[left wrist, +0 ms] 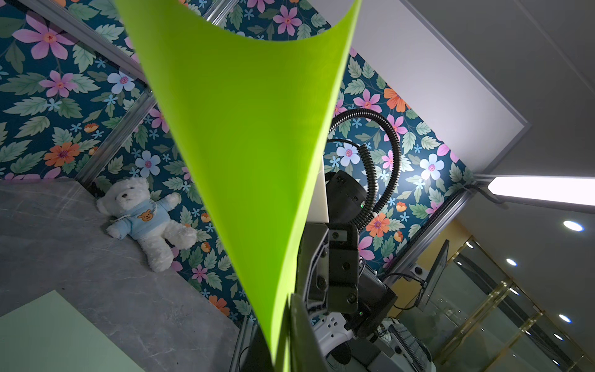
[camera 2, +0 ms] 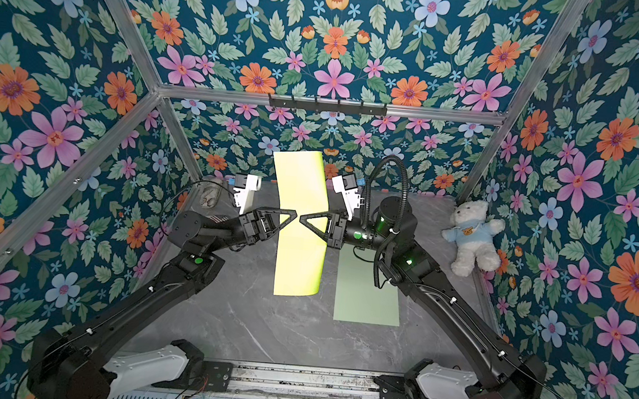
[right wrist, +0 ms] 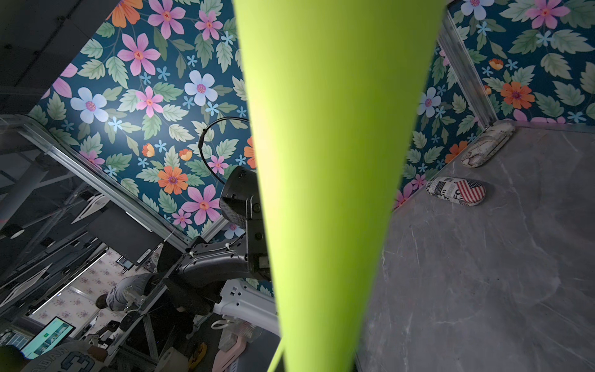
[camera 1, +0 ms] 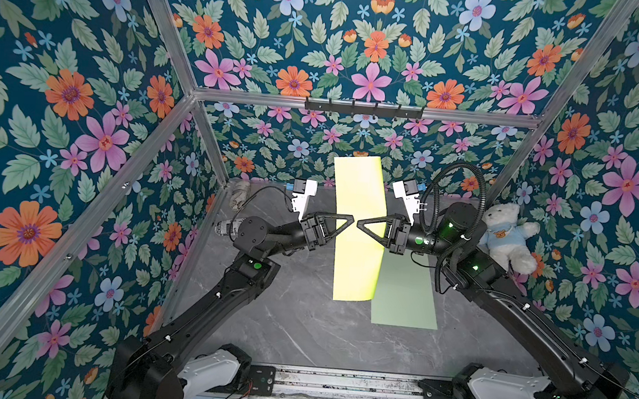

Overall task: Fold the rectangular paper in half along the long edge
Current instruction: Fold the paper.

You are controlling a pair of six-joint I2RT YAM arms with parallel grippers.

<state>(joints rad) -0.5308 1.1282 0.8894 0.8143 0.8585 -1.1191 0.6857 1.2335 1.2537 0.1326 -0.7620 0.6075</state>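
The rectangular paper [camera 1: 357,251], bright yellow-green, hangs in the air above the grey table as a long, slightly bowed strip running from front to back. Both top views show it, and its far end rises in front of the back wall [camera 2: 301,167]. My left gripper [camera 1: 351,220] reaches in from the left and my right gripper [camera 1: 360,224] from the right. Their tips nearly meet at the strip's middle. In the left wrist view the paper [left wrist: 244,145] comes up from between the shut jaws of the left gripper [left wrist: 283,354]. The right wrist view shows the paper [right wrist: 328,161] the same way at the right gripper [right wrist: 318,367].
A pale green sheet [camera 1: 404,294] lies flat on the table [camera 1: 299,325] under the right arm. A white teddy bear [camera 1: 507,240] sits at the back right corner. A flag-patterned case [right wrist: 457,190] and a whitish case [right wrist: 487,145] lie at the back left. A hook rail [camera 1: 363,107] crosses the back wall.
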